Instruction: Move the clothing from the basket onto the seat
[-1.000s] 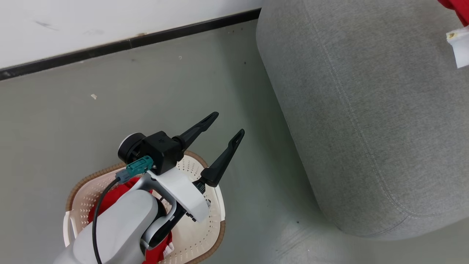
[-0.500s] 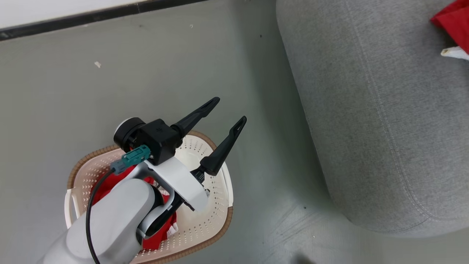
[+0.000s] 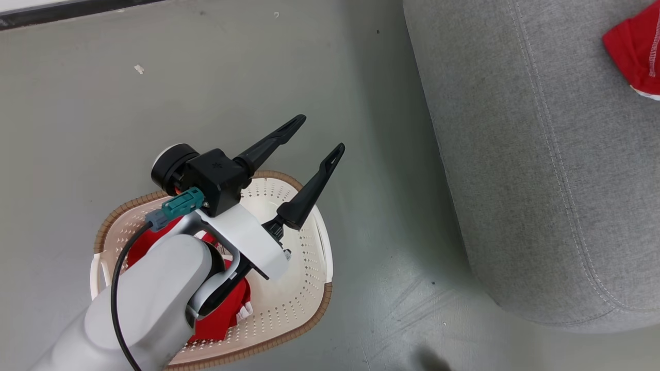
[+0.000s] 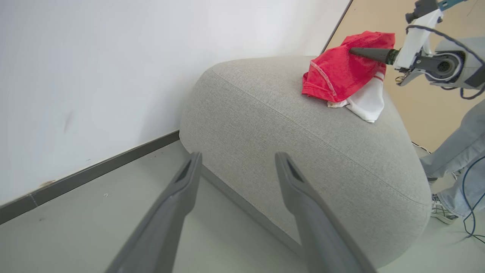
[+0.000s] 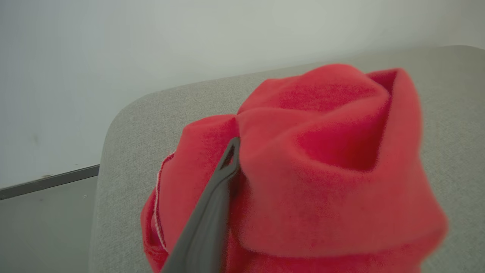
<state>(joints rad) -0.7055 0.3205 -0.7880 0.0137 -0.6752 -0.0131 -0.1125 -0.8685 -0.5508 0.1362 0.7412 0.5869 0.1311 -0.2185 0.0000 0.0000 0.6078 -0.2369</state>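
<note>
On the floor (image 3: 206,77) beside the seat (image 3: 541,180), the left hand (image 3: 320,133) hovers spread wide over the basket (image 3: 296,293), red clothing (image 3: 227,317) bunched beneath that arm. Farther off, on the seat's top, a red garment (image 4: 341,72) lies crumpled around the right hand (image 4: 363,52); whether that hand grips or stands parted, I cannot tell. The garment's stitched hem faces the seat's edge on the basket's side, a white flap trails toward the seat's rim; no clear long axis.

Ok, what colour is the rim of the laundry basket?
Brown, woven-look rim; clearest in the head view.
</note>
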